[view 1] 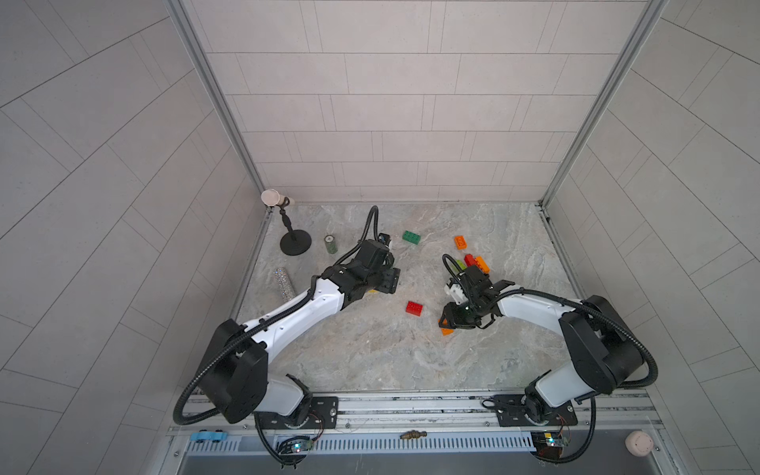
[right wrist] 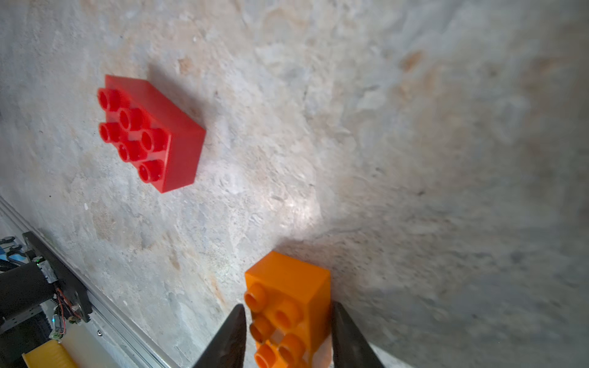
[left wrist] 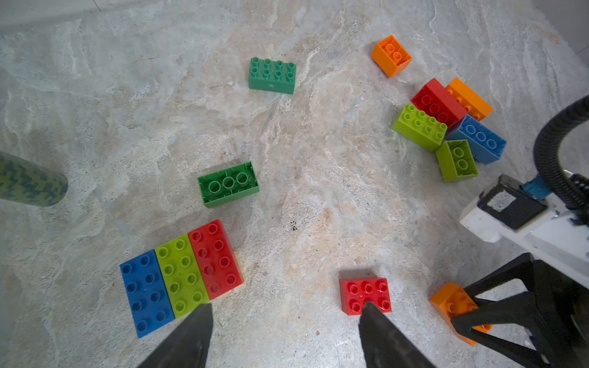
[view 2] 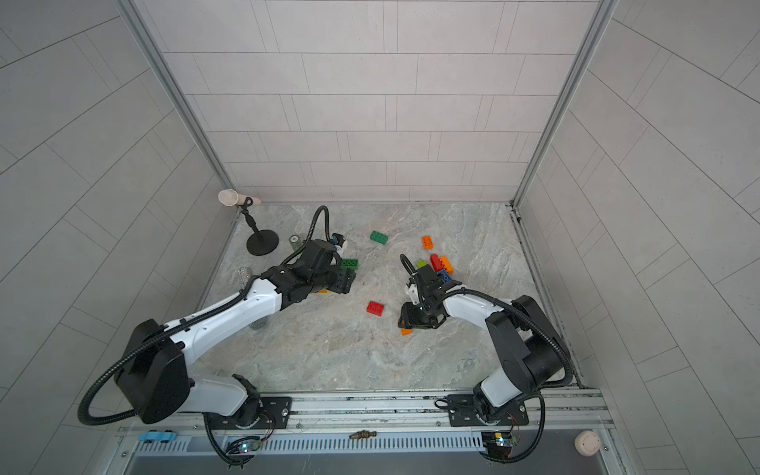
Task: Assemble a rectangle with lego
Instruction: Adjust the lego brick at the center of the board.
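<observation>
In both top views the red brick (view 1: 413, 308) lies central, the orange brick (view 1: 447, 331) right of it under the right gripper (view 1: 448, 325). Left wrist: the left gripper (left wrist: 287, 305) gapes wide, empty, by the blue-lime-red row (left wrist: 181, 277). Right wrist: fingers (right wrist: 229, 337) flank the orange brick; grip unclear.
</observation>
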Controlling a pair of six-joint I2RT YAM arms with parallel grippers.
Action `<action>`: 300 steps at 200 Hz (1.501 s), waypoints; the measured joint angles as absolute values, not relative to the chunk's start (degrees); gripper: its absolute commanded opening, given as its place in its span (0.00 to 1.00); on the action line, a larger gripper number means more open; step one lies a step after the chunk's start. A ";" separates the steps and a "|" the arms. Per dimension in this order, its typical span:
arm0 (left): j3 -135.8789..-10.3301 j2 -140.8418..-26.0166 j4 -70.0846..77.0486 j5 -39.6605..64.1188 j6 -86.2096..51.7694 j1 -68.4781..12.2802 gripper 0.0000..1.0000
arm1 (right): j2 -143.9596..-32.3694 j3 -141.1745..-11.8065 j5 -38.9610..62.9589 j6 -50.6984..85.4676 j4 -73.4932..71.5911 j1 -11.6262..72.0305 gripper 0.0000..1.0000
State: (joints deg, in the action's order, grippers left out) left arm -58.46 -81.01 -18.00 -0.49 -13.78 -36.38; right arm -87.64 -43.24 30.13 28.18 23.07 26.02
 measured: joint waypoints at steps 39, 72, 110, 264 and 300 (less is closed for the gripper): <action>-58.46 -81.01 -17.72 0.21 -14.13 -36.38 0.77 | -84.03 -45.25 22.11 25.96 30.50 27.79 0.55; -57.63 -80.73 -17.56 -2.11 -15.46 -35.99 0.77 | -84.79 -55.29 13.06 21.02 36.03 35.99 0.68; -53.01 -77.10 -17.41 -3.33 -17.54 -30.94 0.77 | -96.64 -68.82 5.48 13.89 38.13 42.87 0.72; -49.04 -74.06 -15.66 2.94 -18.00 -21.32 0.77 | -118.48 -86.96 0.95 12.49 45.98 42.57 0.38; -48.93 -74.63 -14.76 5.32 -17.98 -21.32 0.77 | -115.90 -83.90 0.10 18.85 47.09 43.51 0.39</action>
State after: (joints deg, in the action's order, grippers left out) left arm -48.93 -74.63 -14.76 5.32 -17.98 -21.32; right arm -115.90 -83.90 0.10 18.85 47.09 43.51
